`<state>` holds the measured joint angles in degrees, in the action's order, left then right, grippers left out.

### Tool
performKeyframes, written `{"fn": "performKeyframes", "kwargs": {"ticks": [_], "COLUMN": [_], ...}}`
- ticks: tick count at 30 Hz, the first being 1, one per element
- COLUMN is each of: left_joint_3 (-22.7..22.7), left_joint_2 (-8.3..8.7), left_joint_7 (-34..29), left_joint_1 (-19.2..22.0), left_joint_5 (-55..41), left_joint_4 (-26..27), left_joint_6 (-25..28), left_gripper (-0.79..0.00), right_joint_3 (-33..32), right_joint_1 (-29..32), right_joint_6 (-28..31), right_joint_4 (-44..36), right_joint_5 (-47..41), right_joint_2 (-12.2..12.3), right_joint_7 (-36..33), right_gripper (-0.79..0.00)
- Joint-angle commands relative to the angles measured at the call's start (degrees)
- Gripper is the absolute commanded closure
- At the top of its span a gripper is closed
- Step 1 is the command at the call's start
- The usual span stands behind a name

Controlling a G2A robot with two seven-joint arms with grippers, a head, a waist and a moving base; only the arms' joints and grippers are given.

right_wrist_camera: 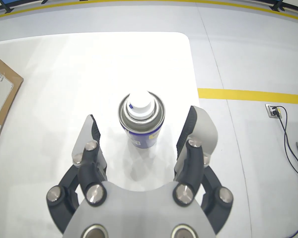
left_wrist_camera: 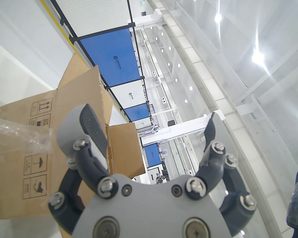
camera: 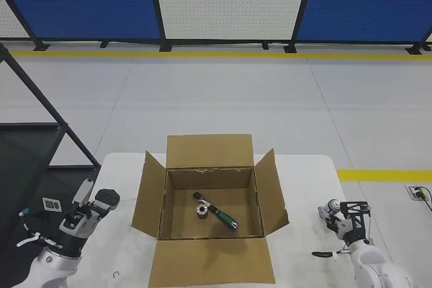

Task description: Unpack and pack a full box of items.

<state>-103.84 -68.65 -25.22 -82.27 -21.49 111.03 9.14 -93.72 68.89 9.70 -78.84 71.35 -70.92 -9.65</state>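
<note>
Both the left tool point(left_wrist_camera: 151, 111) and right tool point(right_wrist_camera: 142, 113) are wide open, empty. A blue metal spray can point(right_wrist_camera: 141, 127) stands upright by the right one.

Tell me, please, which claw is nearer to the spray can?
Right. The right claw is open close by the upright spray can; the left claw is across the cardboard box.

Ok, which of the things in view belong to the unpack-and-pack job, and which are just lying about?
Part of the job:
- open cardboard box on the table
- green-handled ratchet and small round metal part, both inside the box
- spray can, upright on the table outside the box

Just around:
- floor socket with its cable
- blue partition panels
- black rack beside the table
</note>
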Motion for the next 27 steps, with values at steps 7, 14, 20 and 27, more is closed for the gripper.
{"fn": "performKeyframes", "kwargs": {"ticks": [7, 14, 20, 27], "left_joint_3": [0.0, 0.0, 0.0, 0.0], "left_joint_2": [0.0, 0.0, 0.0, 0.0], "left_joint_7": [0.0, 0.0, 0.0, 0.0], "left_joint_1": [0.0, 0.0, 0.0, 0.0], "left_joint_5": [0.0, 0.0, 0.0, 0.0], "left_joint_4": [0.0, 0.0, 0.0, 0.0], "left_joint_6": [0.0, 0.0, 0.0, 0.0], "left_gripper": [-0.785, -0.785, -0.785, -0.785], "right_joint_3": [0.9, 0.1, -0.9, 1.4], "right_joint_1": [-0.6, 0.6, 2.5, 3.8], "right_joint_6": [-1.1, -0.8, -1.0, 0.5], "right_joint_4": [0.8, -1.7, -9.6, -27.2], "right_joint_5": [0.1, -1.6, -2.1, 2.1], "right_joint_2": [0.0, 0.1, 0.3, 0.5], "right_joint_7": [0.7, 2.9, 4.6, 2.7], "right_gripper": [0.0, 0.0, 0.0, 0.0]}}
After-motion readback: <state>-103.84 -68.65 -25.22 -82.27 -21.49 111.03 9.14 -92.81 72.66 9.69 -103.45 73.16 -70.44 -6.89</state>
